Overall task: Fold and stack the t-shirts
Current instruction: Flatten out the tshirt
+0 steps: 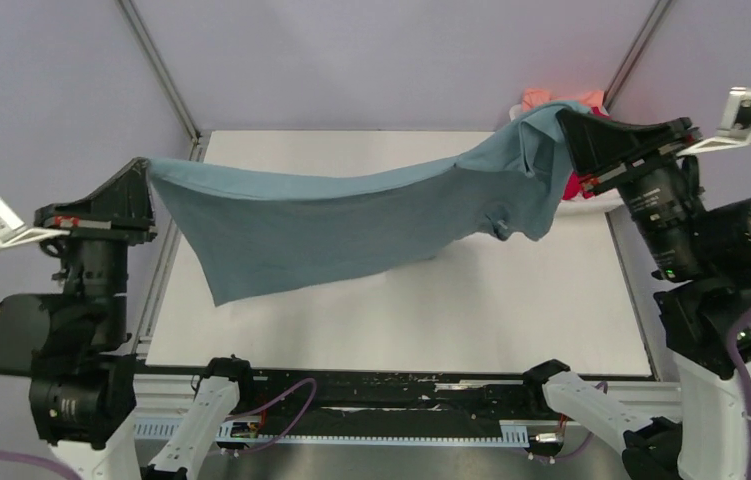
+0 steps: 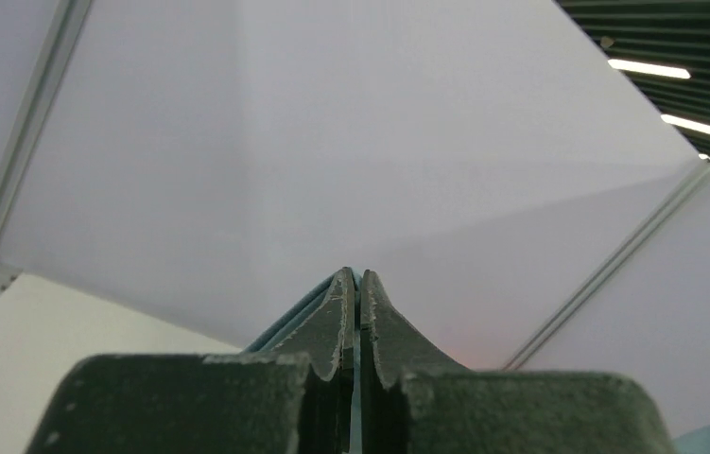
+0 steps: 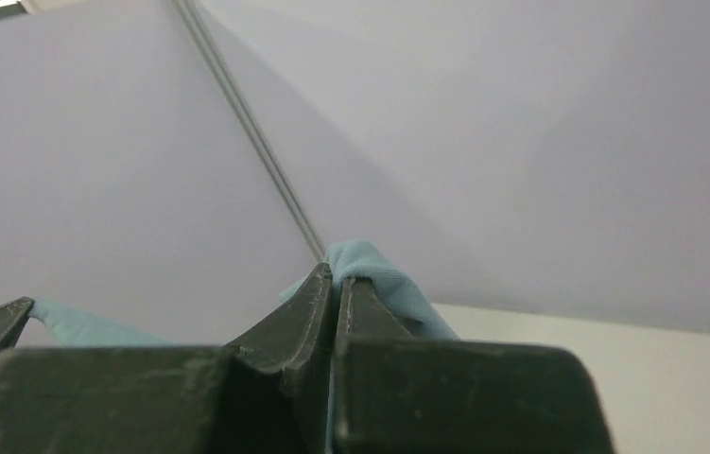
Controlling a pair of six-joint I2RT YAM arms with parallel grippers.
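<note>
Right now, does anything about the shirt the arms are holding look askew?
Yes. The teal t-shirt hangs lopsided: its left end spreads wide from the shut left jaws, while the end at the shut right jaws is bunched and twisted, with a crumpled fold dangling over the table.

The soft dusty teal-blue cotton t-shirt (image 1: 351, 225) across the middle of the frame is totally plain, one flat colour with no print. In the upper right there's a sliver of crimson red cotton tee (image 1: 579, 186), and above it a bit of salmon-pink cotton tee (image 1: 541, 98), both plain as far as shows. The flat table top (image 1: 511, 310) is off-white and the tent walls (image 1: 371, 60) are pale lavender-grey. The matte left gripper (image 1: 146, 172) and right gripper (image 1: 561, 118) are charcoal-black, with pale scuffed edges in the wrist views. The thin cables (image 1: 286, 400) along the bottom are purple.
</note>
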